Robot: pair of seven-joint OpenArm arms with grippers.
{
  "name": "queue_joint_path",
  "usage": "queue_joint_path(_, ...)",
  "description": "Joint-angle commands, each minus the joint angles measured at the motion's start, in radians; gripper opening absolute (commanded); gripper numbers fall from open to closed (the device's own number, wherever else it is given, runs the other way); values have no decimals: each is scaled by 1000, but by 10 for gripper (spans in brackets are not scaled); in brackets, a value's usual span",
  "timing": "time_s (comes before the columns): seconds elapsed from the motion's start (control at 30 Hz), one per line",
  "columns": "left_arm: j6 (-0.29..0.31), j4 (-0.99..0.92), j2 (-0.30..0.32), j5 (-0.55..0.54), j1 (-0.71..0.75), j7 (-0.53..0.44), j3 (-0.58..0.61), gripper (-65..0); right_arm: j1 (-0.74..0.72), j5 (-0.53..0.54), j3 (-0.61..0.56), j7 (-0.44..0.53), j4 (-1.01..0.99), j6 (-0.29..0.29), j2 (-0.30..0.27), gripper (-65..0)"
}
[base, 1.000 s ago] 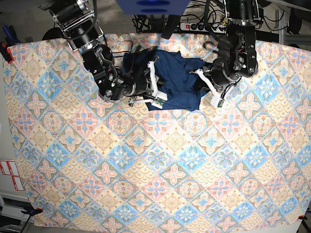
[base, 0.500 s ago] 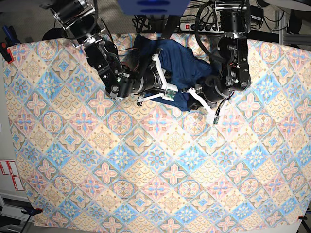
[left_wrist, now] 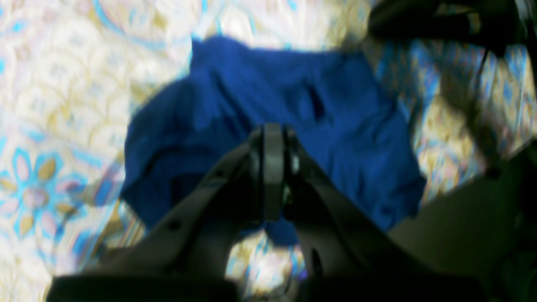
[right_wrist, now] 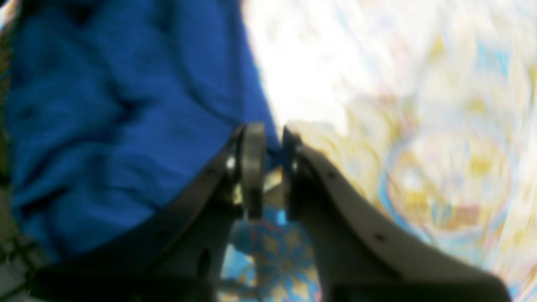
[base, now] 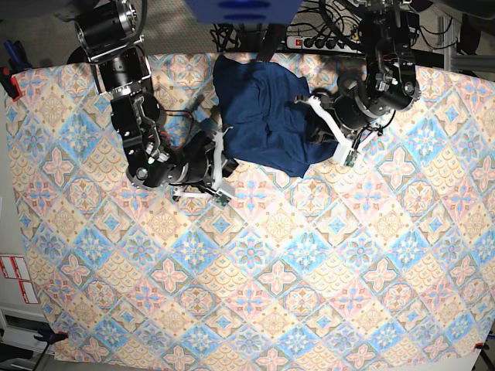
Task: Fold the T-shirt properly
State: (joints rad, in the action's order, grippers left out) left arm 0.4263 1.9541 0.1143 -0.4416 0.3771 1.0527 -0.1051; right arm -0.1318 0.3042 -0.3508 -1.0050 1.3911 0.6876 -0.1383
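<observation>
Grippers flank the bunched T-shirt (base: 263, 112). Our left gripper (left_wrist: 273, 138) is closed empty; right gripper (right_wrist: 268, 138) pinches its hem. We should spread it flat first.

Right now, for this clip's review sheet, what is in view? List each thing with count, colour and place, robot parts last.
T-shirt: one, dark navy blue, crumpled at the far middle of the table, between the two arms.
Tablecloth: one, pastel tile pattern of blue, orange and cream, covering the table.
Power strip: one, pale with cables, beyond the far edge of the table.
Clamp: one, red and black, at the cloth's far corner on the base view's left.
Left end effector: one, black, shut, pads together over the T-shirt's near edge; a grip cannot be told.
Right end effector: one, black, slightly parted at the T-shirt's edge; a grip cannot be told.
</observation>
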Motion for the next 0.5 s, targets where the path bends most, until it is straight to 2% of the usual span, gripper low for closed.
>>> queue_joint_path(0.0, 4, 17, 20, 0, 15, -25, 20, -650, -38, 23, 9, 35, -11, 11, 6, -572)
queue_joint_path(0.2, 3, -28, 75, 2, 46, -18, 69, -650, -68, 23, 8, 84, -167, 11, 6, -572)
queue_joint_path(0.37, -1, -112, 89, 11, 12, -18, 106, -650, -70, 23, 6, 140, -252, 11, 9, -572)
queue_joint_path(0.47, -1, -195, 86, 59, -39, -22, 138, -650, -70, 23, 3, 140, -276, 11, 10, -572)
